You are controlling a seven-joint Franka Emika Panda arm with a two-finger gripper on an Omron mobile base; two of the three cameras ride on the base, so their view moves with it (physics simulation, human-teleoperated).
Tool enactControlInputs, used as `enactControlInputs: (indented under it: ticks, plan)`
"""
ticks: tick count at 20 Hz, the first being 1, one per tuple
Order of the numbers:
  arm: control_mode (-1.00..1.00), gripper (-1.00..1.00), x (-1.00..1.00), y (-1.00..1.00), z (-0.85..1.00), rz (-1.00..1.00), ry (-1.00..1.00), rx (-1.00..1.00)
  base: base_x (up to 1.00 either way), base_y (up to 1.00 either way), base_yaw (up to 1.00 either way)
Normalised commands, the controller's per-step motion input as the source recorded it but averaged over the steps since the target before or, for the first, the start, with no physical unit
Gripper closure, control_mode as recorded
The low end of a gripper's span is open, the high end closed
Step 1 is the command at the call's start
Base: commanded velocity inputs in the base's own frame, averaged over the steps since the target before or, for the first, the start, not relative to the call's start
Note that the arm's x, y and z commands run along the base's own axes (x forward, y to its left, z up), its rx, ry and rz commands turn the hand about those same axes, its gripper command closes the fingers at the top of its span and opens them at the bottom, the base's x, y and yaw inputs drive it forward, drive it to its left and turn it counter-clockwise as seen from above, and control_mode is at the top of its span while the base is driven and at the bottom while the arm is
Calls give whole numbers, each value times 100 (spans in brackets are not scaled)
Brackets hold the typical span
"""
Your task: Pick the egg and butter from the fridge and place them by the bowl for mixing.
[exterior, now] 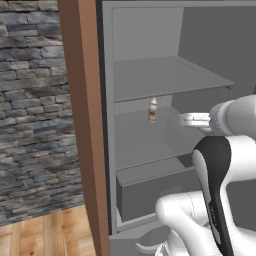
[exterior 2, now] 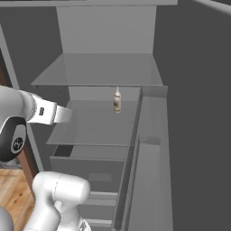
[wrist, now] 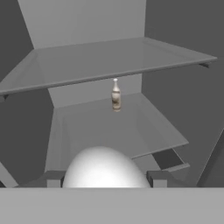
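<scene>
The egg [wrist: 105,168], a smooth white dome, sits between my two dark fingertips [wrist: 54,177] low in the hand view. My gripper [wrist: 106,178] is shut on it. From the base views the hand [exterior: 192,119] [exterior 2: 61,115] hovers in front of the open fridge [exterior: 165,77], at the height of its middle shelf [exterior 2: 97,126]. The hand points into the grey inside [wrist: 109,65]. The butter and the bowl are out of view.
A small brown-and-white bottle [exterior: 153,110] [exterior 2: 117,100] [wrist: 116,95] stands at the back of the middle shelf. A boxy grey drawer [exterior: 155,192] [exterior 2: 99,169] lies below. The fridge door [exterior 2: 151,180] stands open at the right. A brown wooden panel [exterior: 85,125] and a stone wall [exterior: 30,100] are to the left.
</scene>
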Motion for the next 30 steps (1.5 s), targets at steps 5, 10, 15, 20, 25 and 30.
enactControlInputs:
  ticks: [5, 10, 15, 20, 25, 30]
  plan:
    - [-100, 100, 0, 0, 0, 0, 0, 0, 0, 0, 0]
    - [100, 100, 0, 0, 0, 0, 0, 0, -35, 1, -1]
    - [100, 100, 0, 0, 0, 0, 0, 0, -74, 1, -8]
    - [100, 100, 0, 0, 0, 0, 0, 0, -45, 35, -45]
    - [100, 100, 0, 0, 0, 0, 0, 0, -48, 34, -55]
    - [100, 100, 0, 0, 0, 0, 0, 0, -66, 38, -43]
